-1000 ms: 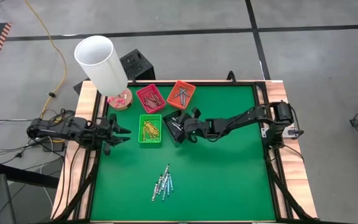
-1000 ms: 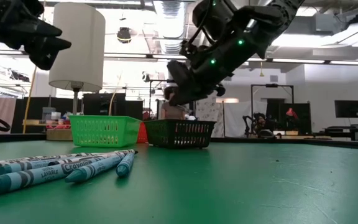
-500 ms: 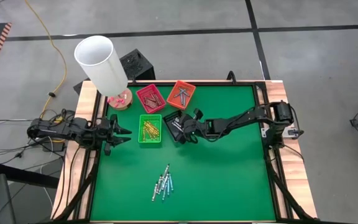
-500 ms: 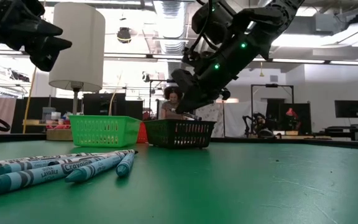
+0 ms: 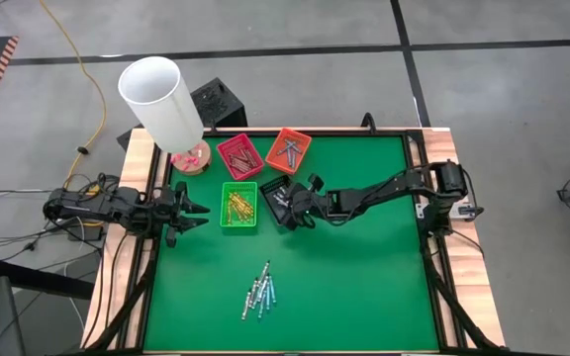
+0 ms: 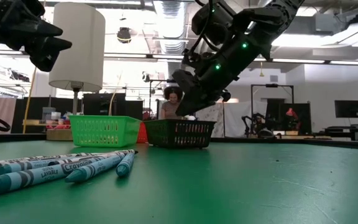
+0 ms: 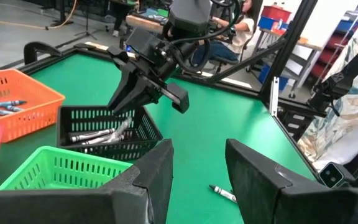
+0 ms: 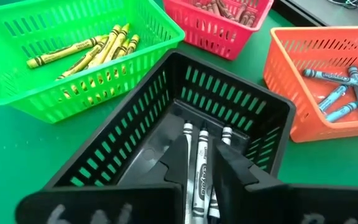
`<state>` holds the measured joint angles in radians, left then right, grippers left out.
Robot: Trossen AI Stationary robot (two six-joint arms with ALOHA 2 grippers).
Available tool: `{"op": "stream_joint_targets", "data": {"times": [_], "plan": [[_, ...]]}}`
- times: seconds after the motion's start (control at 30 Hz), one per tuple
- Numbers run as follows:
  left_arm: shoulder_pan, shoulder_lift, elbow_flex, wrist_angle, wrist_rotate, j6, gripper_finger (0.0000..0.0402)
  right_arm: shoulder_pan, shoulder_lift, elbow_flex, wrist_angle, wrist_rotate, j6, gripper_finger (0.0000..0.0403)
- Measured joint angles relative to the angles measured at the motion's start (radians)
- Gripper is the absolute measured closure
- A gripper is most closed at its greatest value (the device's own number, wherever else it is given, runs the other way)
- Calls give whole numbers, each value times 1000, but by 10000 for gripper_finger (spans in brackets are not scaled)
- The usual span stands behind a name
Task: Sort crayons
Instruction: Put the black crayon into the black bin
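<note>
"Crayola" on blue crayons (image 6: pixel 73 169)

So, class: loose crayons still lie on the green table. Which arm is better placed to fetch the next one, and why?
Probably the left. The left gripper hovers open and empty, nearer the loose crayons. The right gripper is down in the black tray, open over grey crayons.

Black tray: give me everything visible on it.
The black tray is a small rectangular basket, apparently plastic, with slotted walls and an open top. It stands upright on the green table, beside the green tray and in front of the orange tray. Several grey-white crayons lie in its bottom. The right gripper hangs just above its opening, fingers parted around those crayons; whether anything touches the tray cannot be told.
</note>
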<state>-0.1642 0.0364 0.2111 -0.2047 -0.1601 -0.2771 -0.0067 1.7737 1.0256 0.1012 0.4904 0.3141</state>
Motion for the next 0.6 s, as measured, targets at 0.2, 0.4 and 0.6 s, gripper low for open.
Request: {"op": "stream_joint_targets", "data": {"times": [0.2, 0.4, 0.6], "plan": [[0, 0, 0, -14, -1, -5, 265, 5, -5, 0, 22, 0, -4, 335], [0, 0, 0, -38, -5, -12, 265, 59, -44, 0, 178, -158, -123, 334], [0, 0, 0, -36, -14, -9, 265, 161, -46, 0, 282, -464, -342, 334]]}}
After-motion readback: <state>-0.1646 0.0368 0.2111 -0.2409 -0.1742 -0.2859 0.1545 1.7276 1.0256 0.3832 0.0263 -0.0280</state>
